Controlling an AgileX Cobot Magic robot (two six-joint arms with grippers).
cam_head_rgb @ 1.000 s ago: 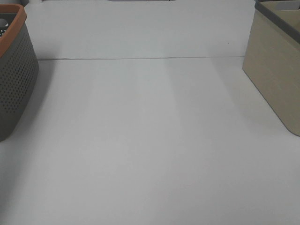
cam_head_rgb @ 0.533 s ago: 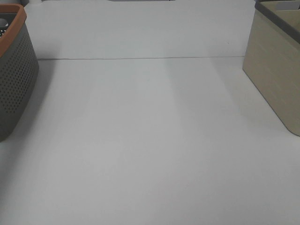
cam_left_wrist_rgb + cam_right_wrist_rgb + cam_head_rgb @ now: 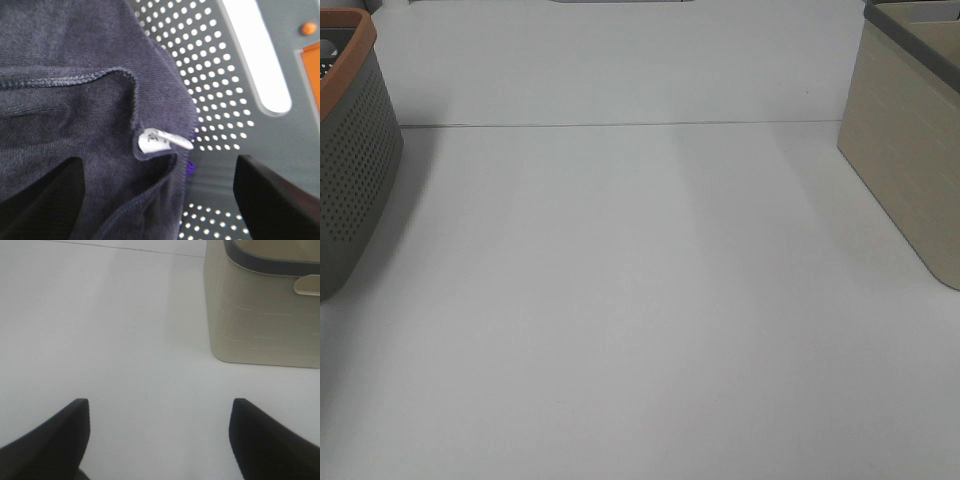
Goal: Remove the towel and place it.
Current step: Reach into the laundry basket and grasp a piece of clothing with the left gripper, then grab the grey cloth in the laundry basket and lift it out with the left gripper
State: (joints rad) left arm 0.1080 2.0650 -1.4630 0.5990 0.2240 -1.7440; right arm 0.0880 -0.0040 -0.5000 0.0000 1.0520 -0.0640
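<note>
Perforated basket (image 3: 225, 75) behind; left fingers (image 3: 45, 195) spread above towel (image 3: 65, 100).

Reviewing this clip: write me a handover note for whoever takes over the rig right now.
Left gripper: open, poised over the towel, nothing gripped.
Right gripper: open and empty above the bare table, with the beige basket ahead of it.
Towel: crumpled inside the perforated grey basket with the orange rim, its white tag showing.
Done: left arm is in position at the towel; nothing lifted.
Left: close on the towel, lift it out of the basket, place it.
</note>
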